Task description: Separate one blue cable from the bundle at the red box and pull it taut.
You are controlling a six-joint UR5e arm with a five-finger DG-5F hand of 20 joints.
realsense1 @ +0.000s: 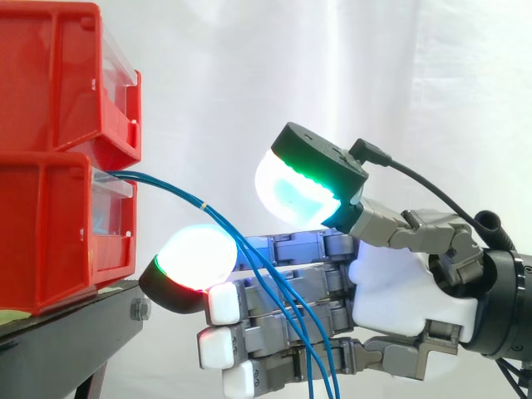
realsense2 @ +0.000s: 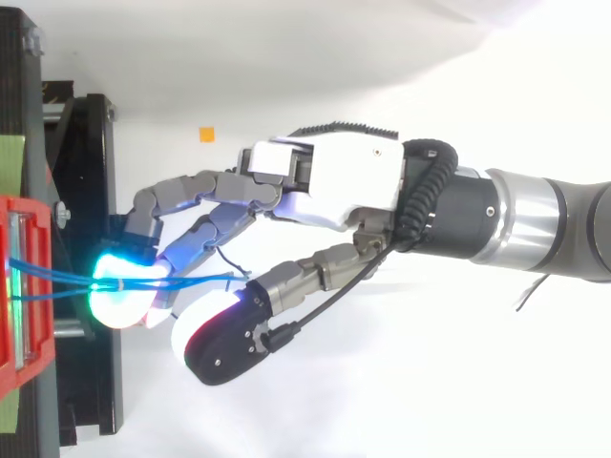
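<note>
Several thin blue cables point(realsense1: 179, 193) leave the front of the lower red box point(realsense1: 41, 233) as a bundle with a small yellow band, then sag downward. In the side view they hang across the straight fingers point(realsense1: 291, 287) of my hand point(realsense1: 391, 291). From above, the cables point(realsense2: 57, 277) run from the red box point(realsense2: 11, 286) past a cyan-glowing fingertip point(realsense2: 119, 291) into the gap between fingers and thumb. The thumb pad point(realsense1: 291, 191) stands apart from the fingers. The hand point(realsense2: 334, 181) is open and grips nothing; the cables are slack.
A second red bin point(realsense1: 50, 75) is stacked on the lower one. Both rest on a black stand point(realsense1: 75, 324) whose edge lies just under my fingertips. A small orange mark point(realsense2: 206, 134) sits on the white surface behind the hand.
</note>
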